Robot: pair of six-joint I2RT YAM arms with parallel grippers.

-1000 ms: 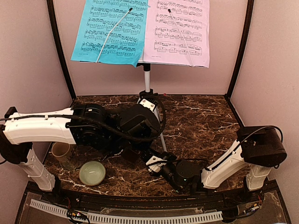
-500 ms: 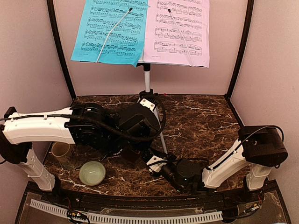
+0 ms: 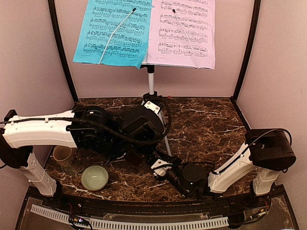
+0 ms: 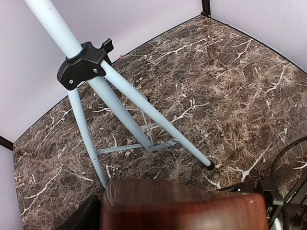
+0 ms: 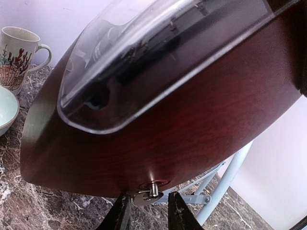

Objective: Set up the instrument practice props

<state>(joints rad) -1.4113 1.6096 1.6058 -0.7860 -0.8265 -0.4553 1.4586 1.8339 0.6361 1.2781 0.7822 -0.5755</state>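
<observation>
The silver tripod music stand [image 3: 151, 79] stands at the back middle, with a blue page [image 3: 112, 31] and a pink page [image 3: 184, 31] on its desk. My left gripper [image 3: 135, 154] is shut on the dark-red metronome [image 4: 182, 211] and holds it tilted, high over the table in front of the stand's legs [image 4: 144, 103]. In the right wrist view the metronome [image 5: 192, 110] fills the frame, clear cover up. My right gripper [image 5: 148, 211] sits under it, its two fingers closed in on either side of the small silver winding key [image 5: 149, 194].
A beige mug [image 3: 62, 155] and a pale green bowl [image 3: 94, 177] stand at the front left, next to the left arm. Both also show in the right wrist view, the mug [image 5: 19, 52] and the bowl [image 5: 5, 110]. The stand's legs spread across the table's middle.
The right wrist has not moved. The left arm and the metronome have held still.
</observation>
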